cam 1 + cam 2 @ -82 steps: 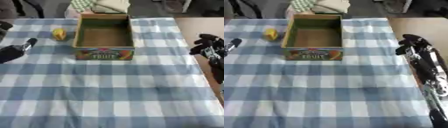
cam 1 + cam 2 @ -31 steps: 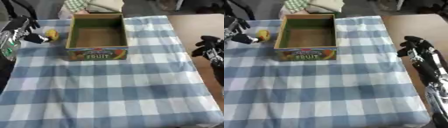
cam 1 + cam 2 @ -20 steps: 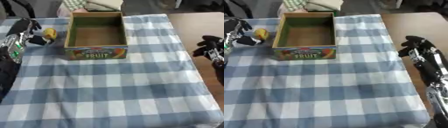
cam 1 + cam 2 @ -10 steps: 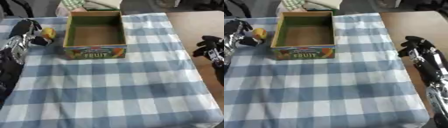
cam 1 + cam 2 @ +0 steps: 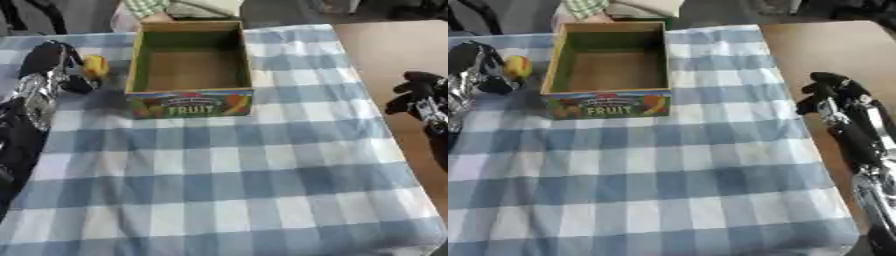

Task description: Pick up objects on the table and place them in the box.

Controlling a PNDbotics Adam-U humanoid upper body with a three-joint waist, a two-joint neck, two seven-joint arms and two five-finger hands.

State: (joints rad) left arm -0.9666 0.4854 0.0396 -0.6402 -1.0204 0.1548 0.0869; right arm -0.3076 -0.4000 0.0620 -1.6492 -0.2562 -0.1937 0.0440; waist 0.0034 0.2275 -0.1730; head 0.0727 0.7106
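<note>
An open cardboard box (image 5: pixel 187 97) with FRUIT printed on its front stands at the far middle of the checked tablecloth; its inside is bare. Just left of it lies a small yellow fruit (image 5: pixel 94 66). My left hand (image 5: pixel 48 62) comes in from the left edge and sits against that fruit, fingers curled over its top and thumb below it, so part of the fruit is hidden. The fruit rests on the cloth. My right hand (image 5: pixel 833 95) hangs over the bare wooden table at the right edge, fingers relaxed and holding nothing.
The blue and white checked cloth (image 5: pixel 227 190) covers the table in front of the box. Bare brown tabletop (image 5: pixel 394 50) shows at the right. Behind the box lie folded cloths (image 5: pixel 636 7), with a green checked one among them at the far edge.
My left hand has come in from the left edge up to the yellow fruit and closed round it. The view has shifted slightly. The right hand has stayed in place.
</note>
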